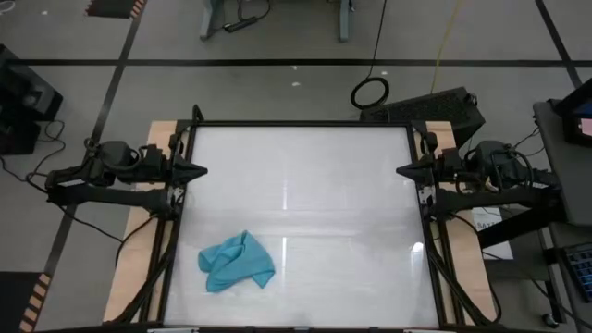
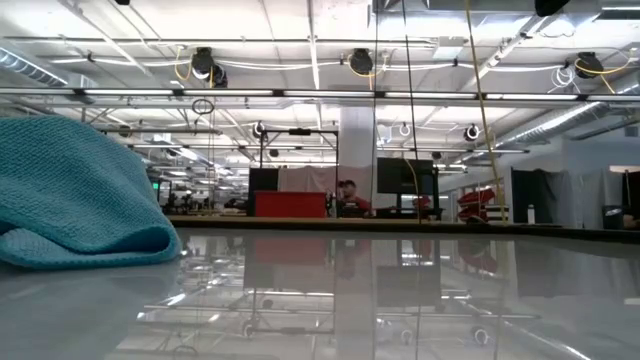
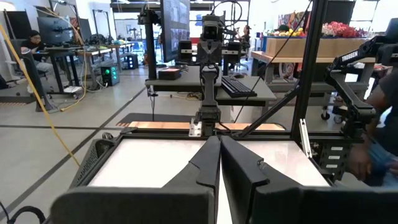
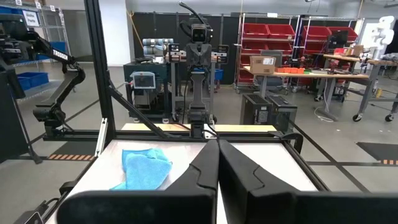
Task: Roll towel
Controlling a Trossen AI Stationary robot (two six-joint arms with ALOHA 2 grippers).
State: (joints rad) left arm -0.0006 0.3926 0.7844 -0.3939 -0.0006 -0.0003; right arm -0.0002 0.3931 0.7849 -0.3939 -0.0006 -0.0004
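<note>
High view gives you the whole layout: the towel (image 1: 237, 263) lies crumpled in a loose heap on the white table (image 1: 305, 185), near the front edge and toward the front-left corner, with nothing touching it. Your left gripper (image 1: 196, 170) sits at the middle of the table's left edge, its tip just over the rim, and its fingers (image 3: 205, 163) are pressed together on nothing, as you can see from the left wrist camera where the two dark fingers meet in a point. Your right gripper (image 1: 404, 171) mirrors it at the middle of the right edge, also closed and empty; the right wrist camera shows its fingers (image 4: 231, 160) touching along their length, with the towel lying well beyond them on the tabletop toward the far side from that arm. Both grippers are well apart from the towel. From the low camera you see the towel as a soft teal mound resting on the glossy surface close to the lens, its folded edge lying flat on the table.
</note>
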